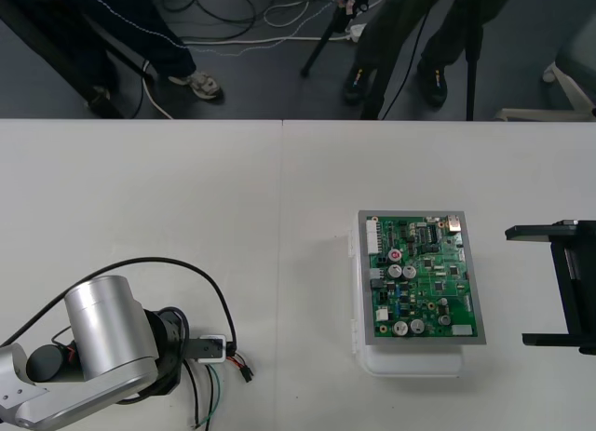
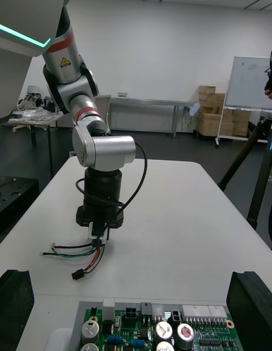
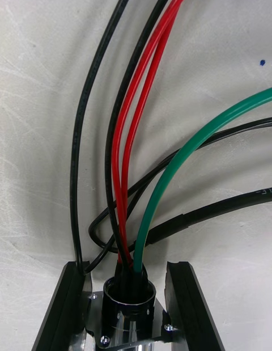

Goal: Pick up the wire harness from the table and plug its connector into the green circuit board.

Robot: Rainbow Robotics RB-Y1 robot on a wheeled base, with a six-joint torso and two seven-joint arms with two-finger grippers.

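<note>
Fingers (image 3: pixel 69 305) of the left gripper (image 2: pixel 97 233) are pressed in on the round metal socket (image 3: pixel 130 294) of the wire harness (image 2: pixel 79 253), pinching it low over the table (image 1: pixel 140 198). This is well to the robot's left of the green circuit board (image 1: pixel 421 277), about level with the board's near edge. Red, black and green wires (image 3: pixel 115 181) fan out from the socket across the tabletop. The small black plug (image 2: pixel 76 274) lies on the table on the board's side of that gripper, well apart from the board. The board sits on its white base (image 1: pixel 410 361). The right gripper (image 1: pixel 519 286) hovers just beyond the board's opposite side, fingers spread wide and holding nothing.
</note>
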